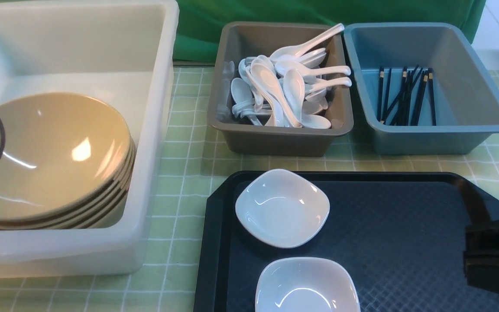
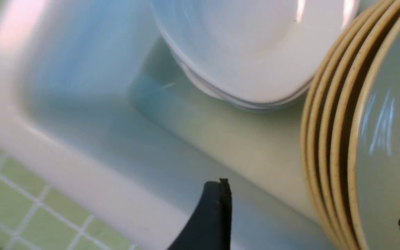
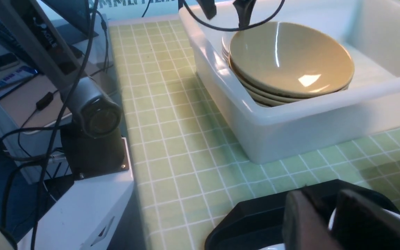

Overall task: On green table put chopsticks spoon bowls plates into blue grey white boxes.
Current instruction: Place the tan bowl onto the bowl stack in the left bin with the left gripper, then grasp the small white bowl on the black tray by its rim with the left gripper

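The left gripper (image 2: 318,194) is hanging wide open inside the big white box (image 1: 154,130). Its two black fingers (image 2: 214,215) are standing far apart and aren't gripping anything. Right below it, the tan bowls (image 1: 46,156) are sitting nested in a stack at the near end of that box. In the left wrist view, a little pile of white dishes (image 2: 255,52) is resting on the box floor just beside the bowls' rims.

The grey box (image 1: 275,141) is sitting in the middle at the back of the green table (image 1: 180,143), holding a heap of white spoons (image 1: 284,86) (a few handles are poking out over the right rim). Just beside it on the right, the blue box (image 1: 427,138) is holding the black chopsticks (image 1: 405,97), which are lying loosely bunched on its floor.

Two plates are sitting on the black tray (image 1: 405,242) at the front, one (image 1: 282,208) near its back left corner and the other (image 1: 306,286) closer to the camera, slightly apart from the first.

The right gripper (image 1: 474,260) is hovering over the tray's right side, well apart from both plates. Its fingers are sitting close together and I'm not seeing anything in them, but honestly I can't tell whether they're fully closed or just cracked open.
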Controlling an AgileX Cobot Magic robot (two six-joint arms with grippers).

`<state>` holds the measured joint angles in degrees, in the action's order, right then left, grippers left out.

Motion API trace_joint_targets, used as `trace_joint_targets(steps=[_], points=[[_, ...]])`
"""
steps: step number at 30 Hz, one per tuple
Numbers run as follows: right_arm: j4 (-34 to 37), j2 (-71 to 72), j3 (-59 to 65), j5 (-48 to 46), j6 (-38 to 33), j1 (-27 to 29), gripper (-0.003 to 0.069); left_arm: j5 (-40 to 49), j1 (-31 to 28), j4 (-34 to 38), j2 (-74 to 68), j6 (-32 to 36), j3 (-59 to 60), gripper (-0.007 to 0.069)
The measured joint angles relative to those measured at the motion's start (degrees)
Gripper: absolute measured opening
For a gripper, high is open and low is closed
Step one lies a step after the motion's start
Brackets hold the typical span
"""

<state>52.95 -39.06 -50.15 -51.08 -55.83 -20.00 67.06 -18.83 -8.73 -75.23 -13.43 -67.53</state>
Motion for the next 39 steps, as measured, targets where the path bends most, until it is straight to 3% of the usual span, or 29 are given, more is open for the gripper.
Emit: trace_joint_targets(steps=[5, 8, 11, 12, 14, 18, 24, 30, 33, 39], points=[[-1.78, 0.00, 0.00, 0.35, 1.30, 0.00, 0.0155, 3.51, 2.32, -5.13, 0.33, -1.68, -5.61, 0.0663], [-8.17, 0.00, 0.00, 4.17, 11.87, -0.05, 0.0163, 3.72, 5.62, -3.36, 2.04, 0.21, -7.76, 0.0662], [-22.46, -1.23, 0.00, 8.75, 28.61, -0.05, 0.0172, 4.07, 15.15, 6.46, 5.71, 12.41, -7.86, 0.0643], [-23.73, -1.53, 0.00, 8.83, 29.28, -0.05, 0.0172, 4.07, 15.74, 7.09, 5.85, 13.43, -7.80, 0.0640], [-28.14, -3.56, 0.00, 8.76, 34.59, -0.05, 0.0182, 4.20, 22.50, 14.74, 7.45, 23.45, -6.68, 0.0606], [-29.26, -8.94, 0.00, 8.59, 38.62, -0.05, 0.0202, 4.34, 30.55, 25.21, 8.49, 33.59, -3.08, 0.0526], [-29.00, -17.72, 0.00, 10.34, 40.86, -0.05, 0.0279, 2.65, 34.16, 33.31, 9.33, 35.12, 4.14, 0.0430], [-21.46, -26.23, 0.17, 11.02, 38.29, -0.05, 0.0374, -6.33, 34.26, 41.67, 8.47, 33.58, 10.27, 0.0393], [-17.57, -26.06, 0.29, 10.92, 33.95, -0.05, 0.0386, -6.10, 34.26, 42.62, 3.50, 31.75, 8.47, 0.0393], [-16.30, -24.39, 0.29, 6.56, 31.59, -0.05, 0.0391, -3.65, 36.46, 41.03, -8.99, 31.64, -2.23, 0.0395]])
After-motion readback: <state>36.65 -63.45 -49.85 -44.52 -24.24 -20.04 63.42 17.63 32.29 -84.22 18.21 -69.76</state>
